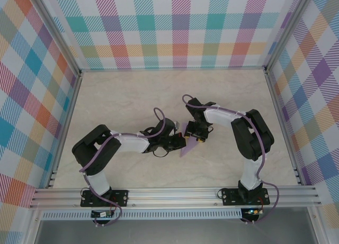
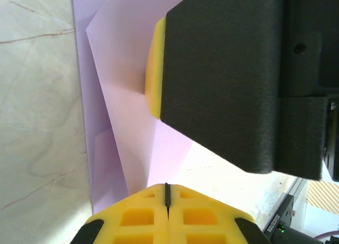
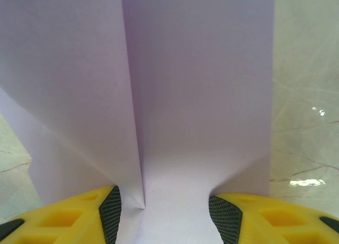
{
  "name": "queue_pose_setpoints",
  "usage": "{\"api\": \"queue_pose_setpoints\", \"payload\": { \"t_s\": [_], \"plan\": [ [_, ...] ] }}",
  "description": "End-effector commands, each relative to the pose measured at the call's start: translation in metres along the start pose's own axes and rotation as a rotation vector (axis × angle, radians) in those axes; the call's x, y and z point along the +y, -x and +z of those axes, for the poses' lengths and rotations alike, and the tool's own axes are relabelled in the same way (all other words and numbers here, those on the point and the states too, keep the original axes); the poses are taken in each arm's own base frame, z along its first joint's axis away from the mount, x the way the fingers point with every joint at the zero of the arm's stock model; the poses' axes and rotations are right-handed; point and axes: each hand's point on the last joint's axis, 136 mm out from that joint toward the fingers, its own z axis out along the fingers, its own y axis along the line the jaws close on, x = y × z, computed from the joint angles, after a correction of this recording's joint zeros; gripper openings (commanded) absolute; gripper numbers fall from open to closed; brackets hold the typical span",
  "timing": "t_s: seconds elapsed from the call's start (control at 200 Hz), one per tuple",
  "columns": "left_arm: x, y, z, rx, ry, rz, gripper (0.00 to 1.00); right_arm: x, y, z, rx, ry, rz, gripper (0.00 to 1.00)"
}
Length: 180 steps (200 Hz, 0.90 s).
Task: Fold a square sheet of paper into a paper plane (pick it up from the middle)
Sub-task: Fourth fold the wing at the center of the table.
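Mid-fold at counter [image 1: 122, 96] centre, I see the creased square sheet of paper [image 1: 186, 146] under both arms, left end effector [image 2: 167, 193] pressed together at its 9 o'clock edge, right end effector [image 3: 164, 209] half-spread, straddling it at 12; next, I judge, press the crease.

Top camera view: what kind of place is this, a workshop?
Probably a robot test cell: a marble-look table framed by aluminium rails, enclosed by plaid-patterned walls, with two arms working lavender paper.

Pale marbled table [image 1: 122, 96] w/ the creased lavender sheet of paper [image 1: 187, 147] lying near its middle.
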Motion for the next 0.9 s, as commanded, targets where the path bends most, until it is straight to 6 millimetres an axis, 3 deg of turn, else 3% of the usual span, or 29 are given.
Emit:
{"api": "queue_pose_setpoints", "payload": {
  "t_s": [0.0, 0.895],
  "plan": [
    [0.006, 0.001, 0.004, -0.001, 0.046, 0.012, 0.04, -0.07, -0.029, 0.065, 0.115, -0.271, 0.038, 0.55],
    [0.025, -0.003, 0.012, 0.018, 0.115, -0.005, 0.03, -0.075, -0.032, 0.069, 0.124, -0.288, 0.042, 0.54]
  ]
}}
